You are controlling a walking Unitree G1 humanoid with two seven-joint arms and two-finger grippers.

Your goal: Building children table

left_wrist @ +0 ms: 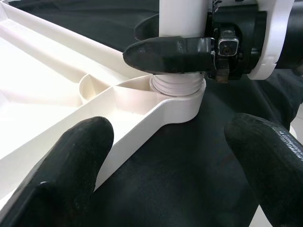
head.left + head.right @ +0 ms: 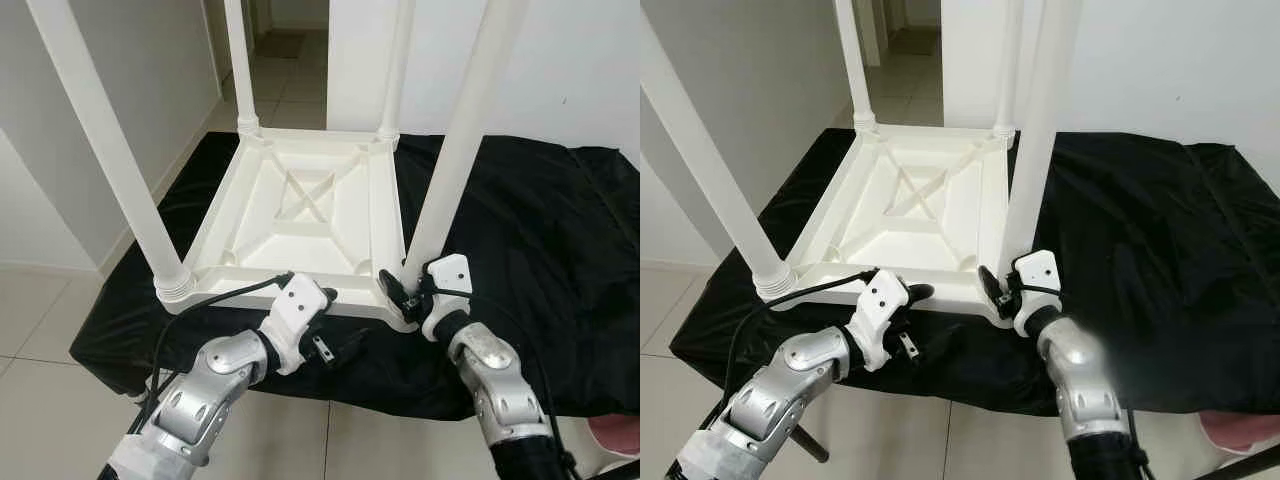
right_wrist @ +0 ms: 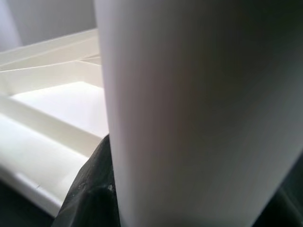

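I see the white tabletop point(image 2: 300, 215) upside down on the black cloth point(image 2: 540, 240). My right gripper point(image 2: 403, 293) is clamped around the near-right leg point(image 2: 455, 150) just above its socket. My left gripper point(image 2: 335, 325) hovers beside the tabletop's near edge, fingers spread, holding nothing.

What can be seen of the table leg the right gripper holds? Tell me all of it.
The near-right leg is a smooth white tube, plastic by its look, standing upright in the corner socket of the upturned white tabletop on the black cloth. Threaded ribs show at its base, just above the socket. The right gripper is shut on it low down, one black finger across its front. Its top runs out of frame.
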